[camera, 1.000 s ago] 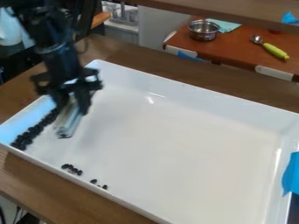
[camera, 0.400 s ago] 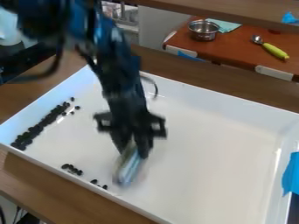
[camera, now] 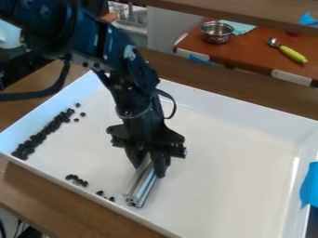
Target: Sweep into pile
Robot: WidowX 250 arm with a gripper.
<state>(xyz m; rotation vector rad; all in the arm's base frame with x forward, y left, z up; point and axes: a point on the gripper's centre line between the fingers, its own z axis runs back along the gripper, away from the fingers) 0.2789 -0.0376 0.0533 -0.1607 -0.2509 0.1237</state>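
Below center, the black gripper [camera: 149, 169] clenches a slotted metal bar [camera: 142, 186]; small round black beans [camera: 40, 135] line the glossy white tray's [camera: 242, 139] left side.

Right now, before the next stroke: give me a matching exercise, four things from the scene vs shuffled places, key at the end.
Things
1. Metal bar
2. Long band of dark pieces
3. Small groups of dark pieces
4. Metal pot

Places
A. Along the wall of the tray at the picture's left
B. On the reddish-brown surface behind, beside a teal cloth
C. Between the fingers of the gripper
D. Just inside the tray's near wall, lower left in the picture

Pairs: 1-C, 2-A, 3-D, 4-B
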